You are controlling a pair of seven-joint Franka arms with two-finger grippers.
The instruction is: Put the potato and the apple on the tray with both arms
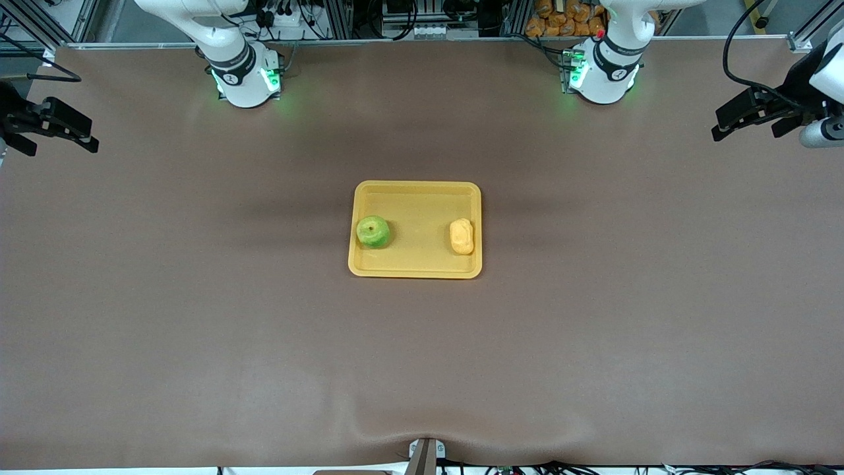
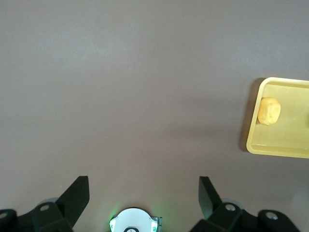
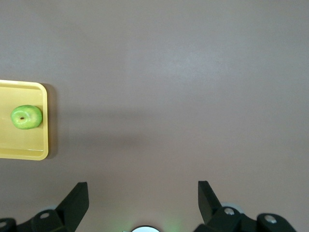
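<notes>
With both jaws spread and empty, left gripper (image 1: 748, 119) and right gripper (image 1: 56, 125) parked over table ends; apple (image 1: 373, 231) and potato (image 1: 461, 236) resting in tray (image 1: 415, 269), well apart. Judged light, firm, prone to roll; best pinched across the middle.

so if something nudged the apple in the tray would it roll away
Probably it would roll a bit: the apple looks round and smooth, sitting stem dimple up. The tray has a raised rim close beside it, which would likely stop it. Its glossy skin may be slippery to grip.
</notes>
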